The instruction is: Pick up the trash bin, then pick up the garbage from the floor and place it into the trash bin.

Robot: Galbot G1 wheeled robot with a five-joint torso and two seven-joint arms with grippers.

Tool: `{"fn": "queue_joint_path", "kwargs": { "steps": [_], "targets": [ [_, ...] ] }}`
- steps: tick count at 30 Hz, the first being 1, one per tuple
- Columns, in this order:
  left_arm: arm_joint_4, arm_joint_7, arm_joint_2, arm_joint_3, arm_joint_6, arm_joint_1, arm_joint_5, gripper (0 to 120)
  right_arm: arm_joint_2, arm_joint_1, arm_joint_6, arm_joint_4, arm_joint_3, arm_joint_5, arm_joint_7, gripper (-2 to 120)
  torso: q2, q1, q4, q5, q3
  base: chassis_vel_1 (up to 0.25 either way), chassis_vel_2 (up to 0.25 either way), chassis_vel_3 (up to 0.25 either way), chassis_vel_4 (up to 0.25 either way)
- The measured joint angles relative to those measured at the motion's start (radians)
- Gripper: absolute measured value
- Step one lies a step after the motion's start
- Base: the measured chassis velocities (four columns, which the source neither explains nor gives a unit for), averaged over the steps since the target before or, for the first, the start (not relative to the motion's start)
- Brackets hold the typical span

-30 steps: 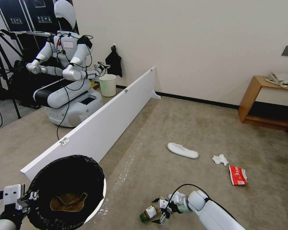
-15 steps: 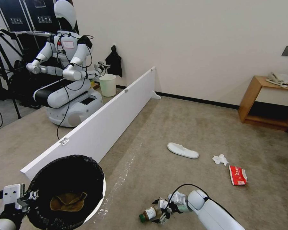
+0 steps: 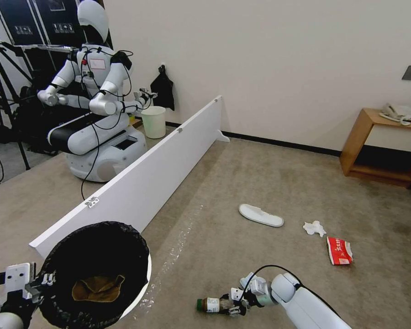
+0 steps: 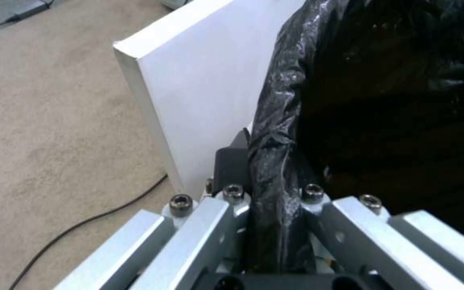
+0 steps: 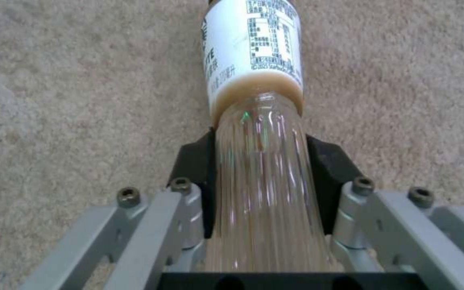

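Now bottle clamped between right pincer pads.

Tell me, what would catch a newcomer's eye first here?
Probably the right gripper low over the carpet, its jaws shut on a brown bottle. At lower left, the left gripper pinches the rim of a black-lined trash bin with crumpled brown paper inside. Beyond a white board, another white robot sits.
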Motion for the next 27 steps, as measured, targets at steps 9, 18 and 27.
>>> {"fn": "queue_joint_path", "kwargs": {
  "steps": [9,18,27],
  "targets": [
    [-0.001,0.0,-0.001,0.003,0.0,0.001,0.0,3,-0.008,-0.015,0.001,0.026,0.031,0.009,-0.001,30,0.0,0.0,0.0,0.0002,0.0,0.0,0.0,0.0,0.0],
    [-0.002,0.001,0.027,0.044,0.002,-0.001,0.002,3,-0.055,-0.074,0.038,0.175,0.138,0.223,0.067,30,0.0,0.0,0.0002,0.0002,0.0,0.0,0.0,0.0,0.0],
    [-0.007,-0.007,0.079,0.061,0.024,-0.016,-0.043,3,-0.144,-0.188,0.011,0.524,0.326,0.448,0.163,30,0.0,0.0,0.001,0.0,0.0,0.0,0.0,0.0,0.0]
  ]
}}
